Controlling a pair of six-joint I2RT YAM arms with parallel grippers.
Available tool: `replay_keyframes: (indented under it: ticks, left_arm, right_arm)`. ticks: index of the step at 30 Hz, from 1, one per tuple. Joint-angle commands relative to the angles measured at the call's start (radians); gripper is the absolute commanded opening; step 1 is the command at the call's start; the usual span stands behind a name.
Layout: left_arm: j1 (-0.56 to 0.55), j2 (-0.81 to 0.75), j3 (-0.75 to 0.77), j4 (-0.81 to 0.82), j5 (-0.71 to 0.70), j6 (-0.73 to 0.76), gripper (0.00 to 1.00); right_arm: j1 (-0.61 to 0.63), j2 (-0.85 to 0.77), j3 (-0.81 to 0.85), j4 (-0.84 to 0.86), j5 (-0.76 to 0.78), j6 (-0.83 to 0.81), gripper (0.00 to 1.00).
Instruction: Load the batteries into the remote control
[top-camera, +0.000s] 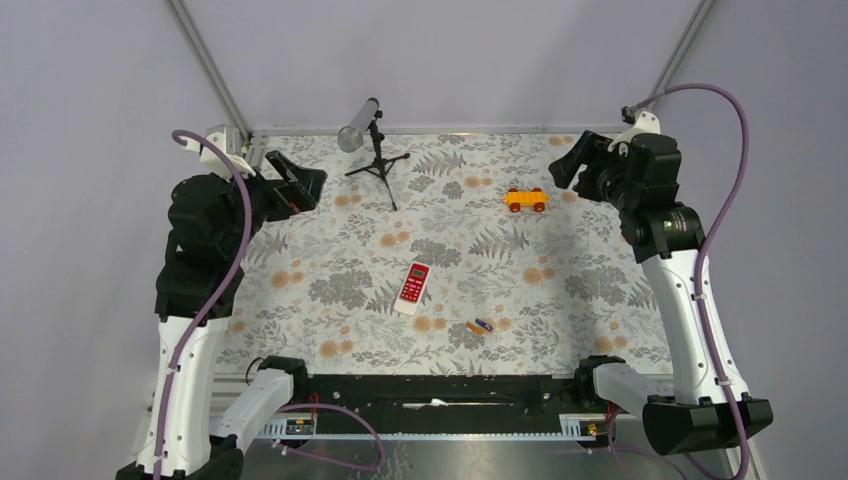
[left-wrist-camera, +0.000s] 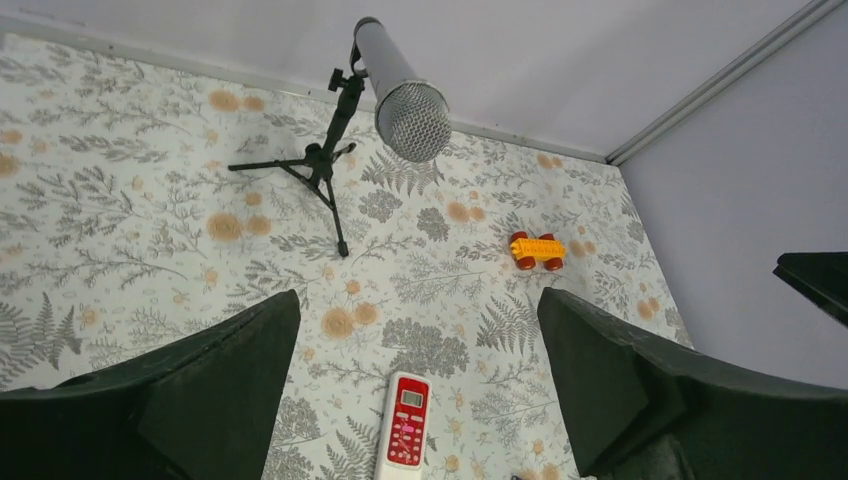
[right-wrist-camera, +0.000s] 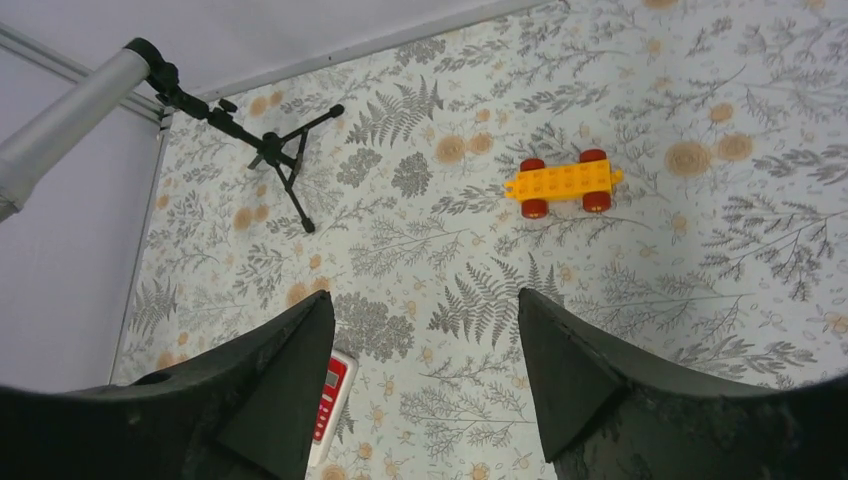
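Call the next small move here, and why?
Probably lower the left gripper toward the remote. It and the right gripper hang open and empty, high above the table. The remote lies red face up, so its back likely has to be turned up before the batteries near it can go in.

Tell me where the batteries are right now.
In the top external view, the batteries lie together on the floral table, just right of the remote control's near end and close to the table's front edge.
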Motion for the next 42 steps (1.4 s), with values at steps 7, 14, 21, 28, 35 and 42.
replay_keyframes:
  ticks: [7,14,21,28,35,42]
  left_arm:
    - [0.005,-0.087,-0.211,0.021,-0.133,-0.046,0.99]
    - [-0.012,-0.061,-0.462,0.055,0.052,-0.047,0.96]
    - [-0.294,0.081,-0.562,0.215,0.005,-0.145,0.95]
    - [-0.522,0.341,-0.544,0.304,-0.192,-0.121,0.96]
    - [-0.62,0.548,-0.489,0.38,-0.234,-0.084,0.99]
    - [-0.665,0.677,-0.442,0.38,-0.254,-0.03,0.96]
  right_arm:
    - [-0.003,-0.065,-0.182,0.052,0.029,0.097,0.79]
    - [-0.002,-0.049,-0.315,0.048,-0.074,0.143,0.83]
    - [-0.002,-0.026,-0.415,0.077,-0.167,0.183,0.83]
    - [0.0,-0.043,-0.461,0.064,-0.161,0.19,1.0]
    - [-0.001,-0.073,-0.501,0.049,-0.188,0.178,1.0]
    - [-0.001,-0.131,-0.557,0.072,-0.223,0.171,1.0]
